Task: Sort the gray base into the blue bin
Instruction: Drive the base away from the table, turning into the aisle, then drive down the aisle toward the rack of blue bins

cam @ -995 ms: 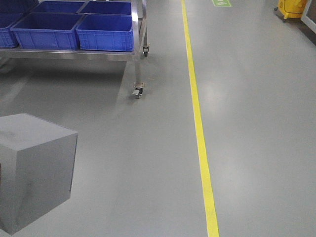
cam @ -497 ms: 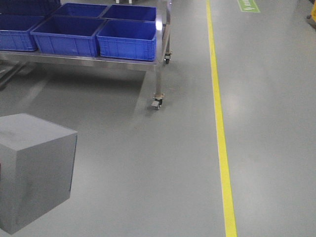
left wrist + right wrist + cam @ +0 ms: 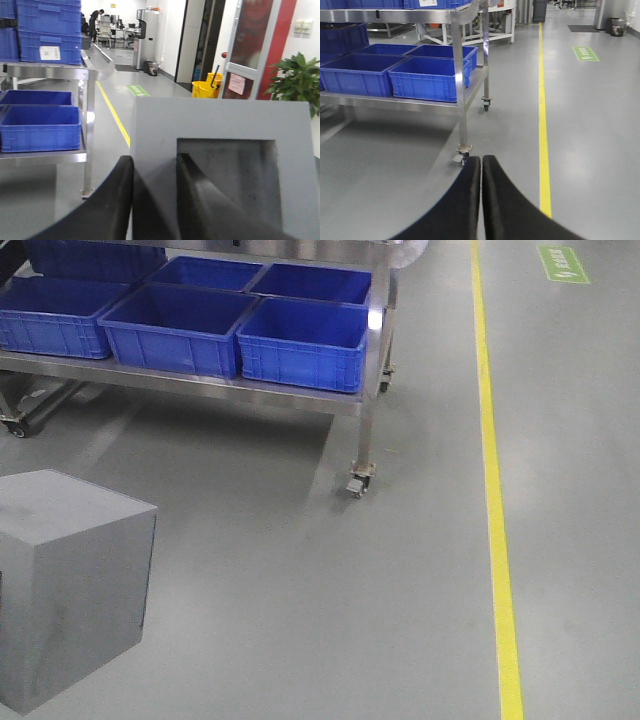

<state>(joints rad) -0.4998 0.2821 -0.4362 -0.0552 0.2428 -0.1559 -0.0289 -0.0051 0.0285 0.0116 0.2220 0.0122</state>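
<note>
The gray base [image 3: 70, 580] fills the lower left of the front view, held above the floor. In the left wrist view my left gripper [image 3: 155, 165] is shut on the gray base [image 3: 220, 125]: one black finger [image 3: 112, 200] presses its outer wall, the other sits inside the dark square recess [image 3: 235, 175]. Several blue bins stand on the steel cart's lower shelf; the nearest blue bin [image 3: 305, 345] is at the cart's right end and also shows in the right wrist view [image 3: 432, 77]. My right gripper [image 3: 481, 162] is shut and empty, above the floor.
The steel cart [image 3: 345, 400] rolls on casters [image 3: 357, 485], ahead and to the left. A yellow floor line [image 3: 495, 500] runs away on the right. More blue bins sit on the cart's upper shelf [image 3: 47, 30]. A yellow mop bucket [image 3: 206, 90] stands far off.
The cart and its bins have shifted right and nearer in the front view, as has the yellow line. The gray base stays at the same place in the view.
</note>
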